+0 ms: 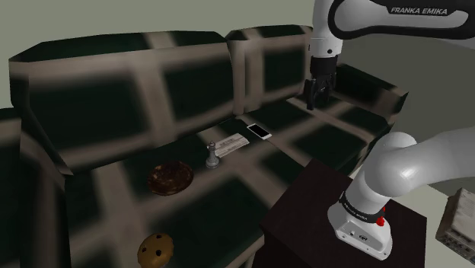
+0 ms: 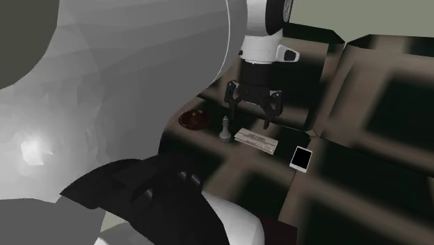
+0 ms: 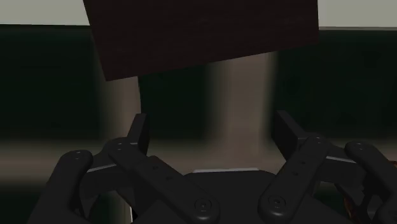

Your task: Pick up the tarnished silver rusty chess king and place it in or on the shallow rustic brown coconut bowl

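The small silvery-grey chess king stands upright on the sofa seat, and I also see the king in the second exterior view. Just beside it, toward the shoulder view's lower left, lies the shallow brown bowl, seen again as the bowl past the king. My black gripper hangs in the air well above the seat, up and to the shoulder view's right of the king. The gripper is open with nothing between its fingers.
The dark-and-beige checked sofa holds a white phone, a flat printed paper next to the king, and a chocolate-chip cookie near the seat's front. My dark stand sits at the lower right.
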`<state>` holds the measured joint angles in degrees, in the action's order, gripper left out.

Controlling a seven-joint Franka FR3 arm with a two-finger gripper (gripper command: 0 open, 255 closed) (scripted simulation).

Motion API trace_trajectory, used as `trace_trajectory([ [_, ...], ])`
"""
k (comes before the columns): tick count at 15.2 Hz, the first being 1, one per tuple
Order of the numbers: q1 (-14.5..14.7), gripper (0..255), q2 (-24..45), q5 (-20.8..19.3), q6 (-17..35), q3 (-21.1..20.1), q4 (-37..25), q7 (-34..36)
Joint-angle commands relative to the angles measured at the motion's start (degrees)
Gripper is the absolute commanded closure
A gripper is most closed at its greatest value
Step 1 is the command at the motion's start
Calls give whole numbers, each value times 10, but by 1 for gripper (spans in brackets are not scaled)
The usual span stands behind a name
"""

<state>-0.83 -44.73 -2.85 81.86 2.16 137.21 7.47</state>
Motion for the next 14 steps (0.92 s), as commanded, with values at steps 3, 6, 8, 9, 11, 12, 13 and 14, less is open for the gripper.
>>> trace_trajectory([
  [3, 7, 0, 29, 6, 40, 0, 6, -4],
  [6, 17, 0, 77, 16, 98, -2, 10, -11],
  [8, 24, 0, 111, 22, 135, -3, 8, -16],
  [9, 28, 0, 129, 25, 153, -4, 6, -19],
  [11, 35, 0, 166, 32, 189, -5, 0, -25],
  [12, 38, 0, 184, 36, 205, -6, -4, -28],
  [13, 42, 0, 203, 39, 222, -7, -9, -31],
  [14, 45, 0, 223, 43, 238, -8, -15, -35],
])
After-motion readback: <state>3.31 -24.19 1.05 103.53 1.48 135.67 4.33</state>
